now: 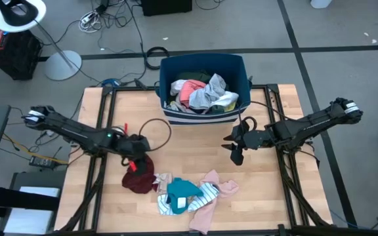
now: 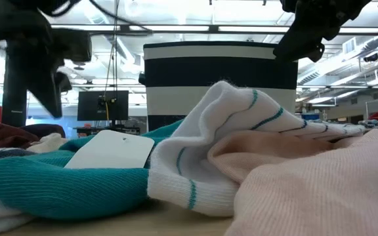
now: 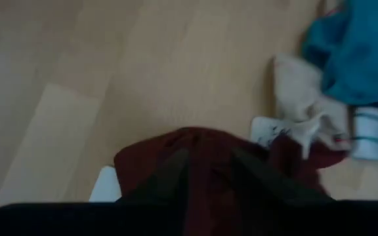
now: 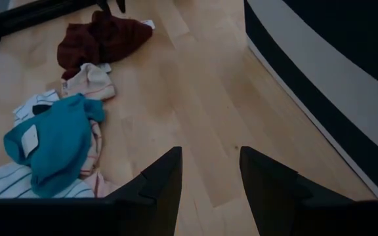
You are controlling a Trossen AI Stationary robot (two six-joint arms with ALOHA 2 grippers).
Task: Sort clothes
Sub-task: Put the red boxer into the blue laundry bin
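Observation:
My left gripper (image 1: 136, 156) is above a dark red garment (image 1: 138, 178) near the table's left middle. In the left wrist view the cloth (image 3: 209, 170) lies beneath the fingers. Beside it lies a pile: a teal garment (image 1: 182, 190) with a white tag, a white teal-striped one (image 1: 205, 194), a pink one (image 1: 216, 185) and a cream one (image 1: 163, 178). My right gripper (image 1: 236, 155) hangs open and empty over bare wood (image 4: 209, 177), in front of the dark blue bin (image 1: 204, 113), which holds several clothes (image 1: 202, 90). My left gripper is part open over the dark red garment (image 3: 202, 147), coming from above. The fingers have not closed on the cloth yet. The garment lies on the table.
The bin stands at the table's far middle, its striped wall (image 2: 218, 78) facing the pile. A black cable loop (image 1: 155, 131) hangs in the air by the left arm. Bare wood (image 1: 195, 147) lies between the bin and the pile. Black frame rails (image 1: 284, 164) run along both sides.

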